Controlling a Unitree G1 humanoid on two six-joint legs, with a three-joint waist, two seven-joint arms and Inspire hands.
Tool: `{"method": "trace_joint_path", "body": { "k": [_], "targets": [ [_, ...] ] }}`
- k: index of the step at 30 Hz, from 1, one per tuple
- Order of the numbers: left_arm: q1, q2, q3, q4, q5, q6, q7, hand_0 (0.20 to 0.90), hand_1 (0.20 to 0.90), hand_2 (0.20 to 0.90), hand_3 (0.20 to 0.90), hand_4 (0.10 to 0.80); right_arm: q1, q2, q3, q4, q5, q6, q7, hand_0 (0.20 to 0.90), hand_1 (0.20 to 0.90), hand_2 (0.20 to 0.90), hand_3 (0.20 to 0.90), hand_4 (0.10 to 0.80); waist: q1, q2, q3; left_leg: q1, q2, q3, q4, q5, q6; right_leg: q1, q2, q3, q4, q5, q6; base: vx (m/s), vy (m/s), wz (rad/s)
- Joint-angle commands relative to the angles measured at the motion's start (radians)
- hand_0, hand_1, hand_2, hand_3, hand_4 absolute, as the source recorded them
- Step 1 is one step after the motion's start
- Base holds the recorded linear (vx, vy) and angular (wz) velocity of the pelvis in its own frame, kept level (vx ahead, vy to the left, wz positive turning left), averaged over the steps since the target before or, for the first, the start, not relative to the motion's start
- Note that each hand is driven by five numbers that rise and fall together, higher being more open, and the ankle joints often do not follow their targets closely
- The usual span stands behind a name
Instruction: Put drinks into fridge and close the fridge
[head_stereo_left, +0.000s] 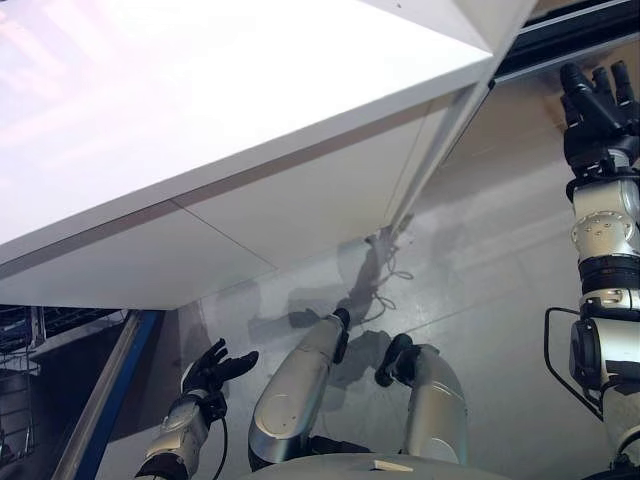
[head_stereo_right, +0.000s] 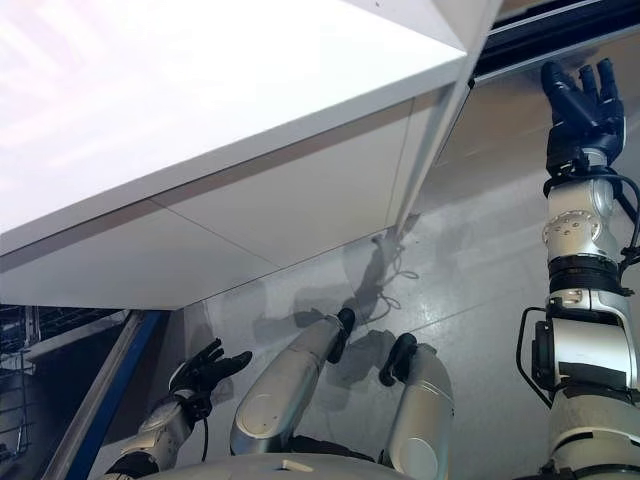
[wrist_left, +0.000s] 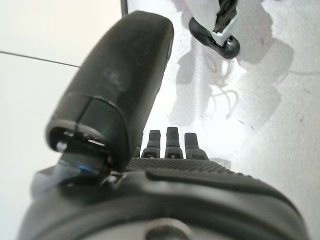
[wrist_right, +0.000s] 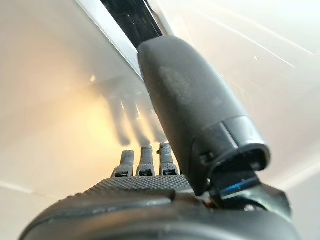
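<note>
Fridge: glossy flat-panelled cabinet (head_stereo_left: 250, 150), upper right of frame, dark strip running diagonally. Right hand (head_stereo_left: 597, 100) upper right, nearer, released. Left hand (head_stereo_left: 212, 372) lower left, released. Drinks not visible.

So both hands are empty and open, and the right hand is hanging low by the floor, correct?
Not quite. Both hands are empty with straight fingers, but the right hand is raised high, not low; the left hand is the low one. The left eye view shows it.
</note>
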Motion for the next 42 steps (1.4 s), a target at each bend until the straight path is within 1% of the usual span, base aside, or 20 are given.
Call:
{"method": "trace_joint_path", "body": {
  "k": [1,7,8,9,10,11,13,15,17,18,21,23,24,28,32,33,35,38,40,42],
  "targets": [
    [0.112,0.082,0.002,-0.041,0.032,-0.034,-0.002,0.9,0.9,0.9,0.9,0.8,-0.074,-0.064,0.007,-0.066,-0.051,-0.098,0.005,0.9,0.9,0.9,0.9,0.8,0.033,-0.018,-0.096,0.058,0.01,0.053,-0.056,-0.083,0.052,0.075,0.06,0.04,0.03,-0.037,-0.032,0.081,0.016,0.12],
    [0.125,0.088,0.016,-0.017,0.048,-0.035,-0.015,0.9,0.9,0.9,0.9,0.8,-0.065,-0.077,0.008,-0.077,-0.078,-0.104,-0.045,0.9,0.9,0.9,0.9,0.8,0.016,-0.027,-0.101,0.083,0.018,0.073,-0.051,-0.102,0.056,0.093,0.064,0.058,0.002,-0.022,-0.026,0.046,0.0,-0.01],
    [0.124,0.092,0.026,-0.012,0.055,-0.034,-0.025,0.9,0.9,0.9,0.9,0.8,-0.054,-0.067,0.006,-0.094,-0.139,-0.128,-0.081,0.9,0.9,0.9,0.9,0.8,0.004,-0.032,-0.102,0.082,0.028,0.092,-0.06,-0.082,0.061,0.092,0.067,0.056,-0.031,0.014,-0.028,-0.012,-0.042,-0.04],
    [0.125,0.092,0.028,-0.01,0.061,-0.035,-0.029,0.9,0.9,0.9,0.9,0.8,-0.051,-0.064,0.007,-0.097,-0.166,-0.131,-0.09,0.9,0.9,0.9,0.9,0.8,0.002,-0.036,-0.106,0.093,0.028,0.088,-0.056,-0.108,0.058,0.101,0.073,0.07,-0.031,-0.004,-0.018,-0.098,-0.028,-0.09],
    [0.125,0.091,0.03,-0.005,0.066,-0.039,-0.031,0.9,0.9,0.9,0.9,0.8,-0.038,-0.059,0.015,-0.12,-0.207,-0.135,-0.102,0.9,0.9,0.9,0.9,0.8,-0.007,-0.042,-0.107,0.093,0.035,0.101,-0.074,-0.082,0.06,0.102,0.078,0.065,-0.066,0.029,-0.023,0.008,-0.04,-0.13],
    [0.126,0.088,0.033,0.001,0.08,-0.039,-0.032,0.9,0.9,0.9,0.9,0.8,-0.02,-0.055,0.032,-0.166,-0.239,-0.133,-0.124,0.9,0.9,0.9,0.9,0.8,-0.02,-0.052,-0.113,0.112,0.044,0.11,-0.095,-0.08,0.058,0.118,0.09,0.078,-0.104,0.042,-0.019,-0.055,-0.052,-0.3],
    [0.127,0.08,0.045,0.007,0.114,-0.037,-0.032,0.9,0.9,0.9,0.9,0.8,0.046,-0.044,0.043,-0.281,-0.342,-0.107,-0.137,0.9,0.9,0.9,0.9,0.8,-0.053,-0.076,-0.133,0.151,0.064,0.128,-0.138,-0.077,0.053,0.151,0.108,0.11,-0.191,0.077,-0.006,0.03,-0.091,-0.53],
    [0.128,0.081,0.048,0.006,0.135,-0.032,-0.038,0.9,0.9,0.9,0.9,0.8,0.089,-0.037,0.045,-0.36,-0.349,-0.093,-0.144,0.9,0.9,0.9,0.9,0.8,-0.074,-0.09,-0.151,0.177,0.076,0.137,-0.174,-0.069,0.051,0.167,0.118,0.136,-0.242,0.102,0.005,0.023,-0.08,-0.57],
    [0.126,0.075,0.054,0.018,0.14,-0.04,-0.041,0.9,0.9,0.9,0.9,0.8,0.181,0.002,0.016,-0.472,-0.32,-0.078,-0.134,0.9,0.9,0.9,0.9,0.8,-0.123,-0.11,-0.195,0.235,0.098,0.159,-0.252,-0.05,0.044,0.2,0.133,0.187,-0.348,0.15,0.032,0.043,-0.059,-0.64],
    [0.126,0.075,0.053,0.018,0.14,-0.04,-0.041,0.9,0.9,0.9,0.9,0.8,0.182,0.003,0.015,-0.473,-0.321,-0.078,-0.134,0.9,0.9,0.9,0.9,0.8,-0.123,-0.111,-0.198,0.233,0.098,0.16,-0.258,-0.043,0.044,0.198,0.133,0.188,-0.353,0.155,0.031,0.06,-0.028,-0.54],
    [0.127,0.059,0.062,0.028,0.143,-0.051,-0.052,0.9,0.9,0.9,0.9,0.8,0.33,0.056,-0.05,-0.567,-0.307,-0.056,-0.129,0.9,0.9,0.9,0.9,0.8,-0.186,-0.124,-0.28,0.316,0.114,0.195,-0.378,-0.014,0.029,0.248,0.151,0.24,-0.483,0.213,0.07,0.063,-0.048,-0.65],
    [0.121,0.058,0.064,0.025,0.145,-0.051,-0.057,0.9,0.9,0.9,0.9,0.8,0.387,0.075,-0.074,-0.574,-0.312,-0.053,-0.135,0.9,0.9,0.9,0.9,0.8,-0.205,-0.126,-0.312,0.351,0.118,0.203,-0.437,0.0,0.02,0.276,0.163,0.256,-0.541,0.227,0.08,0.002,-0.069,-0.46],
    [0.12,0.058,0.065,0.026,0.145,-0.052,-0.06,0.9,0.9,0.9,0.9,0.8,0.398,0.078,-0.079,-0.573,-0.311,-0.049,-0.143,0.9,0.9,0.9,0.9,0.8,-0.208,-0.126,-0.318,0.36,0.119,0.205,-0.451,0.005,0.017,0.284,0.166,0.259,-0.555,0.23,0.081,-0.006,-0.073,-0.42],
    [0.115,0.051,0.076,0.054,0.142,-0.068,-0.071,0.9,0.9,0.9,0.9,0.8,0.531,0.117,-0.129,-0.526,-0.287,-0.045,-0.087,0.9,0.9,0.9,0.9,0.8,-0.24,-0.124,-0.373,0.431,0.127,0.225,-0.568,0.04,0.005,0.328,0.187,0.267,-0.636,0.256,0.09,-0.019,-0.048,-0.28],
    [0.122,0.047,0.102,0.069,0.133,-0.059,-0.08,0.9,0.9,0.9,0.9,0.8,0.668,0.196,-0.146,-0.49,-0.269,0.004,-0.01,0.9,0.9,0.9,0.9,0.8,-0.272,-0.122,-0.417,0.49,0.135,0.251,-0.649,0.063,-0.003,0.364,0.205,0.273,-0.691,0.268,0.087,-0.018,-0.042,-0.18],
    [0.121,0.04,0.113,0.079,0.132,-0.051,-0.084,0.9,0.9,0.9,0.9,0.8,0.722,0.24,-0.13,-0.458,-0.297,0.011,0.041,0.9,0.9,0.9,0.9,0.8,-0.283,-0.124,-0.43,0.508,0.138,0.263,-0.678,0.073,-0.007,0.375,0.211,0.268,-0.714,0.274,0.086,-0.046,-0.035,-0.09],
    [0.121,0.036,0.122,0.087,0.13,-0.043,-0.086,0.9,0.9,0.9,0.9,0.8,0.776,0.276,-0.102,-0.414,-0.342,0.025,0.086,0.9,0.9,0.9,0.9,0.8,-0.292,-0.124,-0.439,0.522,0.141,0.271,-0.706,0.086,-0.012,0.386,0.217,0.263,-0.737,0.281,0.084,-0.044,-0.021,-0.05],
    [0.12,0.034,0.126,0.087,0.132,-0.027,-0.086,0.9,0.9,0.9,0.9,0.8,0.831,0.311,-0.067,-0.339,-0.374,0.042,0.136,0.9,0.9,0.9,0.9,0.8,-0.299,-0.124,-0.443,0.534,0.144,0.279,-0.725,0.096,-0.018,0.399,0.221,0.252,-0.756,0.286,0.083,-0.039,-0.006,-0.03],
    [0.117,0.031,0.13,0.09,0.129,-0.006,-0.098,0.9,0.9,0.9,0.9,0.8,0.865,0.339,-0.025,-0.255,-0.391,0.078,0.179,0.9,0.9,0.9,0.9,0.8,-0.302,-0.124,-0.446,0.537,0.146,0.282,-0.726,0.098,-0.02,0.406,0.222,0.243,-0.757,0.282,0.08,-0.023,0.009,0.07],
    [0.112,0.03,0.126,0.097,0.136,0.007,-0.111,0.9,0.9,0.9,0.9,0.8,0.886,0.36,0.002,-0.15,-0.448,0.083,0.216,0.9,0.9,0.9,0.9,0.8,-0.299,-0.122,-0.447,0.535,0.148,0.281,-0.721,0.098,-0.022,0.411,0.22,0.231,-0.756,0.277,0.076,-0.025,0.016,0.05]
  ]
}}
